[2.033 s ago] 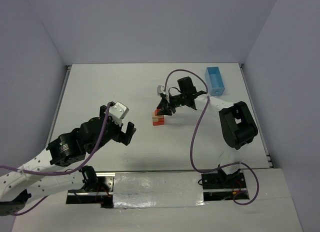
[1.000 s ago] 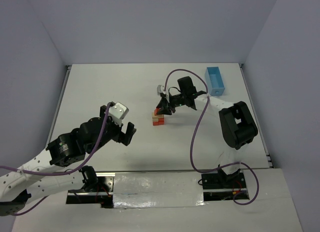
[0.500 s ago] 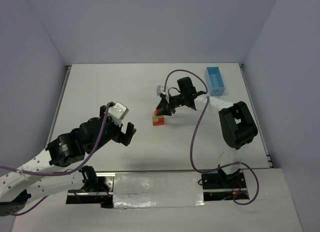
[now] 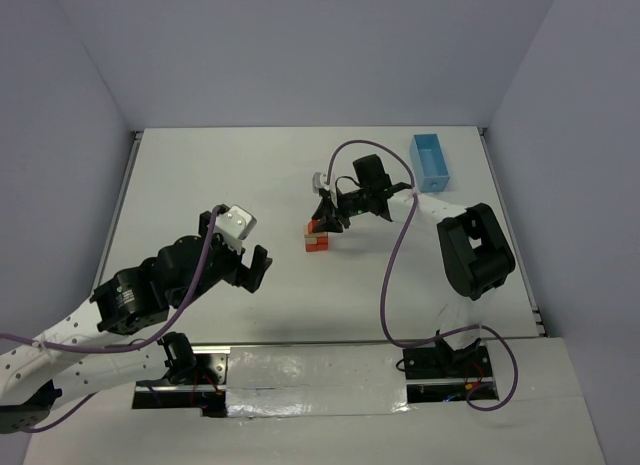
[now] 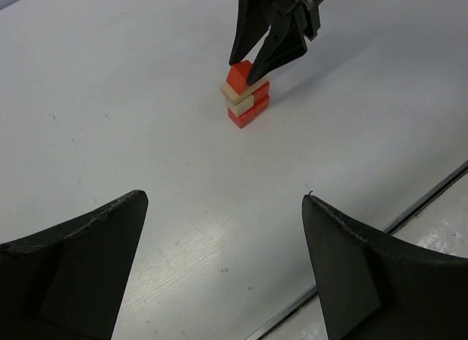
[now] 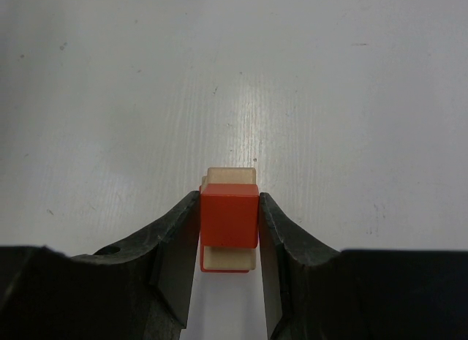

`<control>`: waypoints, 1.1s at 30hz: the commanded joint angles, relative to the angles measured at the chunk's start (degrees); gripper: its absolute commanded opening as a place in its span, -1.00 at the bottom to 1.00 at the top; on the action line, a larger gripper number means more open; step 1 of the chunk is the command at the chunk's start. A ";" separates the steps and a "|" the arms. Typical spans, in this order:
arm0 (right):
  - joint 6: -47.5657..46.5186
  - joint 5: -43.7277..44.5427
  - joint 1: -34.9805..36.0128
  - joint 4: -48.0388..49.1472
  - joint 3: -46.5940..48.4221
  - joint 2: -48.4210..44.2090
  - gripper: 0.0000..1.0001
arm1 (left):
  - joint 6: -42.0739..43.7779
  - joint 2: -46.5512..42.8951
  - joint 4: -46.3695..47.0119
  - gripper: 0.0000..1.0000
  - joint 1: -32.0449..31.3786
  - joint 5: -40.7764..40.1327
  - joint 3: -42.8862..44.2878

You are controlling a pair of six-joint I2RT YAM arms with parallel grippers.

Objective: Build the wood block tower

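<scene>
Tower (image 5: 246,99) unchanged; right gripper (image 6: 229,212) still pinches its top red block (image 6: 229,217), release pending; left gripper (image 5: 223,205) spread at nine o'clock.

Wood block tower (image 5: 246,100): upright red-tan stack; top red cube (image 6: 229,214) pinched

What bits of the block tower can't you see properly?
- Top view: tower too small to count blocks; the right gripper covers its top.
- Right wrist view: the gripped red block hides nearly everything below it.
- Left wrist view: the tower's far side faces away.
</scene>
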 commanded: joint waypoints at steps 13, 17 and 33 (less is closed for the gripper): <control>-0.82 0.15 0.41 -0.51 1.88 0.10 -0.27 | 1.17 -0.65 2.95 0.99 0.25 1.44 -0.57; -0.47 0.33 0.41 -0.25 1.79 0.10 -0.27 | 1.17 -0.74 2.95 0.99 0.25 1.44 -0.57; 0.06 0.42 0.24 0.28 1.44 0.01 -0.08 | 1.35 -0.83 2.95 0.99 0.25 2.58 -0.66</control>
